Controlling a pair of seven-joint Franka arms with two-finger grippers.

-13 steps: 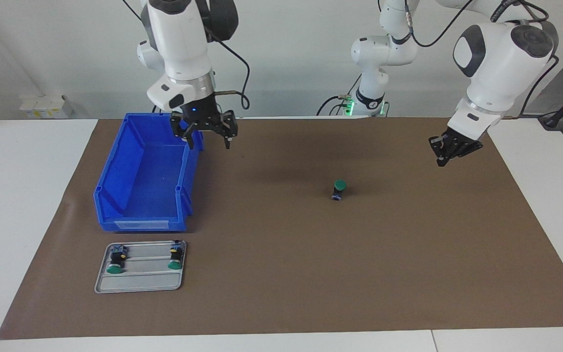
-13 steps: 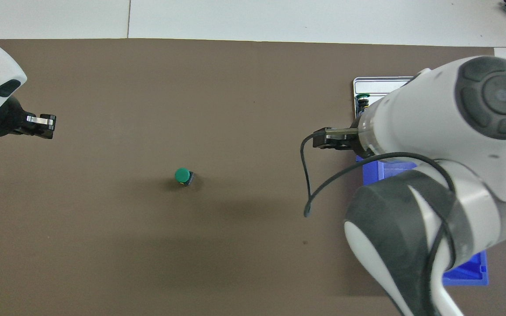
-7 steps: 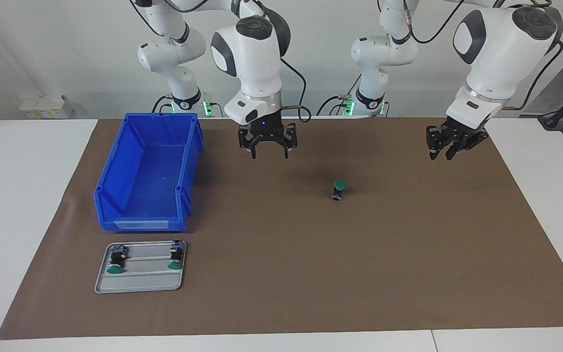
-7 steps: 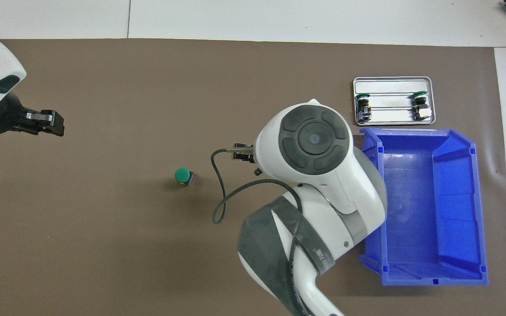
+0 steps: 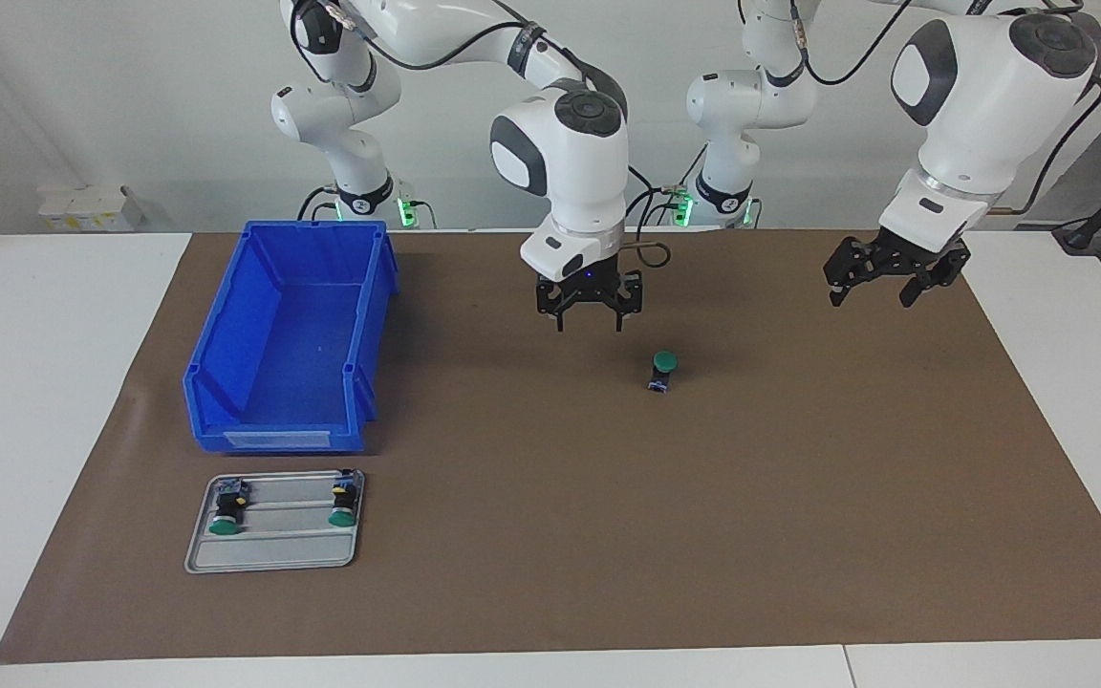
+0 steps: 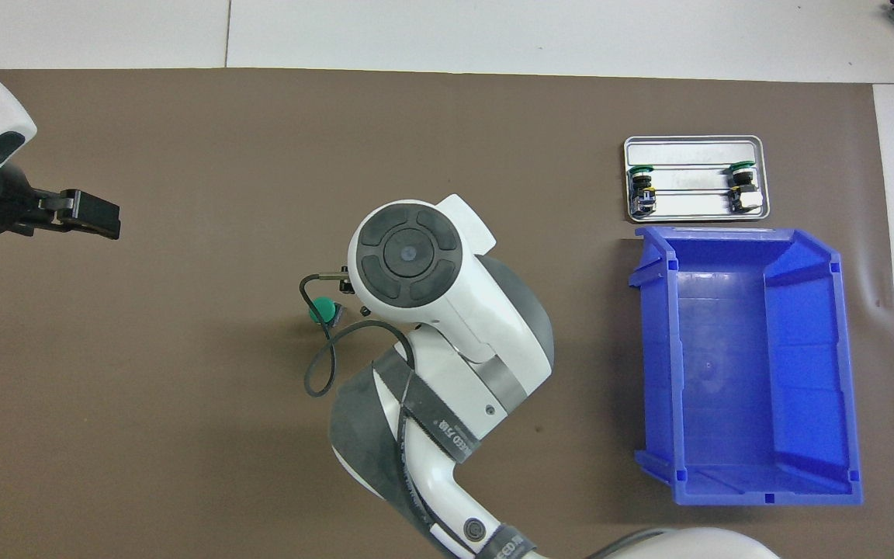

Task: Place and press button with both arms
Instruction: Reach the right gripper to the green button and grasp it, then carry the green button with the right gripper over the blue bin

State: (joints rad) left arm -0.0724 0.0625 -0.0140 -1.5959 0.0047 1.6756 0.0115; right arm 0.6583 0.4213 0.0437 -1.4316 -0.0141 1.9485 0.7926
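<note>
You'll find the button [image 5: 663, 371] light, rigid and tippy (green cap up) mid-surface [image 5: 550, 535], so pinch its black barrel; right gripper [image 5: 589, 320] hovers near it, left gripper [image 5: 871, 291] waits aside, both spread wide, holding nothing

The right hand [image 5: 590, 320] has swung from the bin [image 5: 288, 336] toward the button [image 5: 662, 371].

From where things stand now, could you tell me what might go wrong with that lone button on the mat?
1. The button stands loose on the mat; a glancing touch from the right tool hanging close by could topple it.
2. The right arm's cable loops over the button and might snag it.
</note>
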